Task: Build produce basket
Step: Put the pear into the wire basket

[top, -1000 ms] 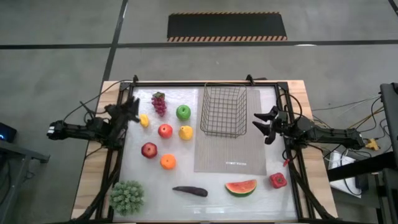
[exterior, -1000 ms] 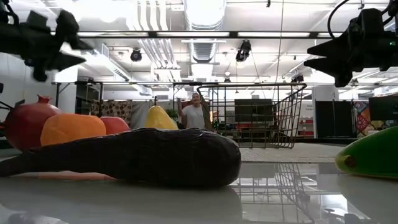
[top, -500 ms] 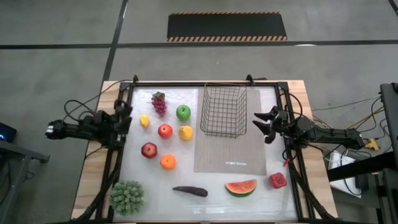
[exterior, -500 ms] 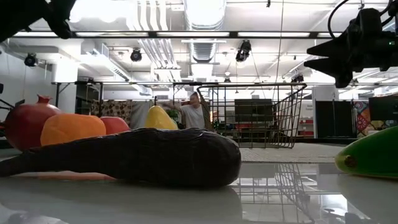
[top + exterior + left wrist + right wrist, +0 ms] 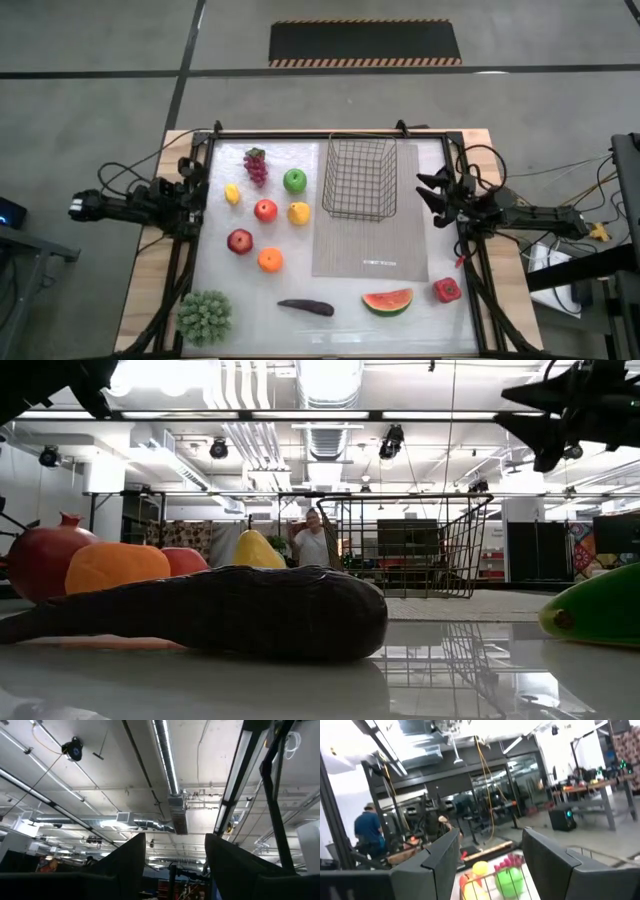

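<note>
Beside the empty basket (image 5: 361, 178), right hand (image 5: 431, 187) half open; left hand (image 5: 187, 187) likewise.

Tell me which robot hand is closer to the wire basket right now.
Right. The right hand hangs just off the basket at the table's right edge; the left hand is past the fruit at the far left edge.

Left arm: slim, dark, jointed links, with thin black cables looping off it.
Right arm: same dark build; black cables curl above its wrist.
Left gripper (image 5: 187, 180): black, two flat blunt fingers (image 5: 131, 857) that look matte in the wrist view.
Right gripper (image 5: 431, 193): black, two pointed fingers (image 5: 546, 854) with broad flat inner faces.
Markings: none legible on either arm.
</note>
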You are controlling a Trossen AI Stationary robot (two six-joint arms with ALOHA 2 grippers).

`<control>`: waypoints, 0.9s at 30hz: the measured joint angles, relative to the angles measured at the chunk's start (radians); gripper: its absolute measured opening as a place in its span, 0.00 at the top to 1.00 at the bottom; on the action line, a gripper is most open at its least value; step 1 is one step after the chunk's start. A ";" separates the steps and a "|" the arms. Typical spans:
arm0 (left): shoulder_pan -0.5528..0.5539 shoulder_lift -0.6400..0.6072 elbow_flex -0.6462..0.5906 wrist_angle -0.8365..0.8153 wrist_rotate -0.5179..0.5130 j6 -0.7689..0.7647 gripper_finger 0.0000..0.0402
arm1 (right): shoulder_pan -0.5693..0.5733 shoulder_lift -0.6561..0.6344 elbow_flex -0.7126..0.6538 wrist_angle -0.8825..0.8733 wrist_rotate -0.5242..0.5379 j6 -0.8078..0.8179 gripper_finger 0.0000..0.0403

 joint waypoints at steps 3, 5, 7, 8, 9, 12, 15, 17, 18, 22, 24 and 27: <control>0.000 0.010 0.000 -0.001 -0.002 0.001 0.53 | 0.000 0.038 0.000 0.065 -0.025 -0.020 0.50; 0.000 0.014 0.000 -0.003 -0.003 0.015 0.53 | 0.000 0.071 0.000 0.113 -0.032 -0.024 0.50; 0.000 0.016 0.000 -0.003 -0.003 0.050 0.53 | 0.000 0.109 0.000 0.163 -0.044 -0.034 0.50; 0.000 0.016 0.000 -0.003 -0.003 0.066 0.53 | 0.000 0.129 0.000 0.189 -0.045 -0.044 0.50; 0.000 0.016 0.000 -0.003 -0.005 0.074 0.53 | 0.000 0.148 0.000 0.214 -0.046 -0.048 0.50; 0.000 0.018 -0.001 -0.004 -0.010 0.076 0.53 | 0.000 0.207 0.000 0.285 -0.047 -0.067 0.50; 0.000 0.018 -0.001 -0.004 -0.010 0.076 0.53 | 0.000 0.263 0.000 0.352 -0.047 -0.083 0.50; 0.000 0.021 -0.001 -0.004 -0.010 0.076 0.53 | 0.000 0.298 0.000 0.396 -0.047 -0.095 0.50; 0.000 0.021 -0.001 -0.005 -0.010 0.076 0.53 | 0.000 0.314 0.000 0.416 -0.047 -0.100 0.50; 0.000 0.021 -0.002 -0.004 -0.010 0.077 0.53 | 0.000 0.369 0.004 0.480 -0.046 -0.107 0.50; 0.000 0.020 -0.002 -0.004 -0.010 0.077 0.53 | 0.000 0.394 0.025 0.477 -0.047 -0.109 0.50; 0.000 0.020 -0.002 -0.004 -0.010 0.077 0.53 | 0.000 0.440 0.066 0.472 -0.048 -0.129 0.50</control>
